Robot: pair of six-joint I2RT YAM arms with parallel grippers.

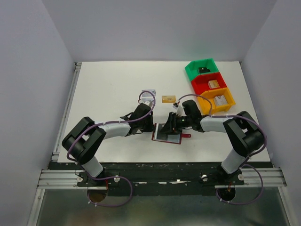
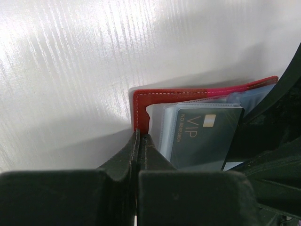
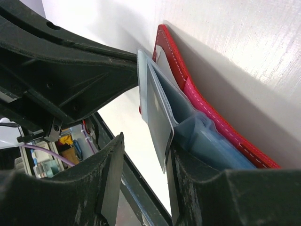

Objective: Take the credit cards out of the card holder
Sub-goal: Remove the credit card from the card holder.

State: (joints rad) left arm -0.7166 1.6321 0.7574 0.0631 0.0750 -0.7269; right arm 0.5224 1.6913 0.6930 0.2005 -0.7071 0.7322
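The dark red card holder (image 1: 166, 137) lies open on the table between both arms, its snap tab (image 1: 186, 135) pointing right. My left gripper (image 2: 139, 137) is shut on the red border (image 2: 141, 108) at its corner. A grey card marked VIP (image 2: 202, 136) sits in the clear sleeves. My right gripper (image 3: 145, 146) is open around that grey card (image 3: 157, 108), which sticks out of the blue-lined card holder (image 3: 207, 110) and rests against one finger (image 3: 175, 160). A silver-grey card (image 1: 148, 94) and a gold-tan card (image 1: 168, 99) lie loose on the table behind.
Green (image 1: 194, 71), red (image 1: 199, 84) and orange (image 1: 207, 104) bins stand in a row at the back right, each with small items. The table's front edge runs just below the card holder. Both wrists crowd close together over it.
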